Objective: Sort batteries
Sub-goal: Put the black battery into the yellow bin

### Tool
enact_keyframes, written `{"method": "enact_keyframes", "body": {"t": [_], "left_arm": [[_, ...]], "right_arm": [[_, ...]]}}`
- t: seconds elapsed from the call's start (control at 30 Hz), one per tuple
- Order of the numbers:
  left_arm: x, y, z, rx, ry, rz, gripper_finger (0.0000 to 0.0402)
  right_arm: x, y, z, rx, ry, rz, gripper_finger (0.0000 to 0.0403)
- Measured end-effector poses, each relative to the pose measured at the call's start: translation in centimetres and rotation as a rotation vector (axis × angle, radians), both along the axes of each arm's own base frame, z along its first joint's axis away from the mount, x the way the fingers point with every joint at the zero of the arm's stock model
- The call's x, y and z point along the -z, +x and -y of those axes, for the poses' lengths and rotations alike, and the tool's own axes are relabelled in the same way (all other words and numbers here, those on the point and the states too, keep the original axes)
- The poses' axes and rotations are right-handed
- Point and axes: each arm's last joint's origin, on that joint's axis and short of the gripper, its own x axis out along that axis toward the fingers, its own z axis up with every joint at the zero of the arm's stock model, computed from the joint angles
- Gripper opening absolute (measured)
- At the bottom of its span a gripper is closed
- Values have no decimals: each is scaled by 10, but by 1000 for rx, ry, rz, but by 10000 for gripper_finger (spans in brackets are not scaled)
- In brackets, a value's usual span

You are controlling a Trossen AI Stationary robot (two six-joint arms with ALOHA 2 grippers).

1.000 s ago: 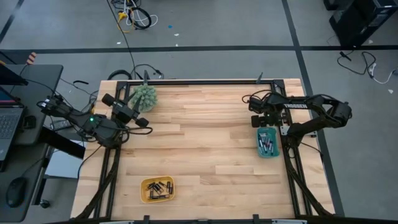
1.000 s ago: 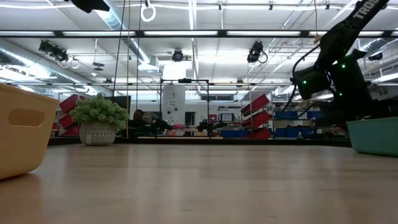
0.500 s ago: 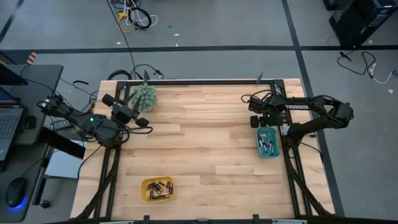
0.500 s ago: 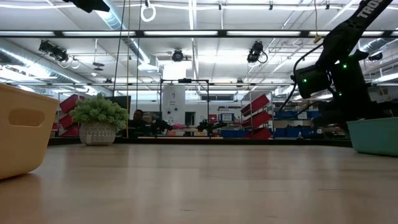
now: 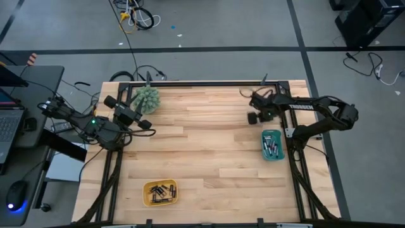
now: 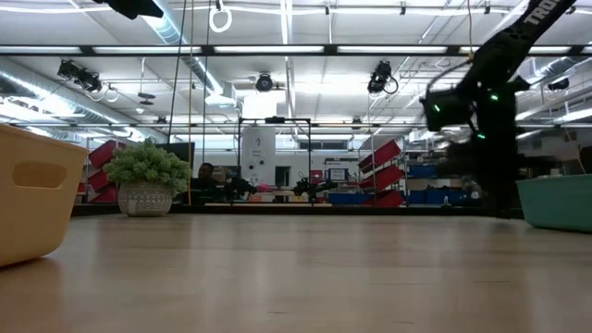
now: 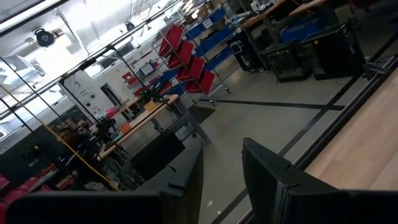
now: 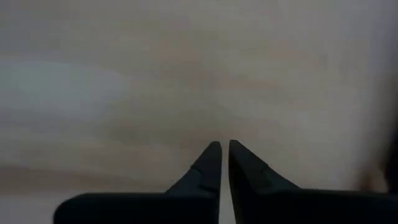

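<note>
Plainly, the wooden table [image 5: 209, 158] held two trays: a teal bin [image 5: 273, 145] at about three o'clock and a yellow bin [image 5: 160, 192] near seven, both with batteries [image 5: 272, 147] lying inside. My right gripper [image 5: 252, 118] hovered just beyond the teal bin toward twelve, its fingers [image 8: 208, 163] pinched nearly together on nothing. My left gripper [image 5: 147, 125] waited at nine, fingers parted, empty. With jaws this narrow, I judged a descent would knock cells aside rather than straddle one.
</note>
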Motion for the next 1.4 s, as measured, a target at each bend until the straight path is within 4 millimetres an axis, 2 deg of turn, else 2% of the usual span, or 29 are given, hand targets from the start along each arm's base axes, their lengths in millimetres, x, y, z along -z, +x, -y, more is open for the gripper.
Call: {"method": "enact_keyframes", "body": {"t": [0.2,0.27,0.4,0.6,0.67,0.93,1.1,1.3,1.4], "left_arm": [[0,0,0,-2,1,0,108],[0,0,0,-2,0,2,108],[0,0,0,-2,-3,8,108],[0,0,0,-2,-4,10,108],[-1,0,0,-2,-10,21,108],[0,0,0,-1,-25,53,108],[0,0,0,1,-27,55,108],[-1,0,0,1,-28,56,108],[-1,0,0,1,-29,59,108]], "right_arm": [[-27,19,16,-96,-199,191,2],[-36,17,17,-111,-214,201,3],[-48,2,6,-83,-129,102,1],[-56,-27,-24,-18,71,-147,0],[-57,-31,-32,-34,103,-196,0],[-39,-14,-45,-176,84,-41,0],[-38,-9,-51,-260,208,57,0],[-38,-8,-62,-276,309,72,0],[-38,-11,-60,-223,238,8,0]]}}
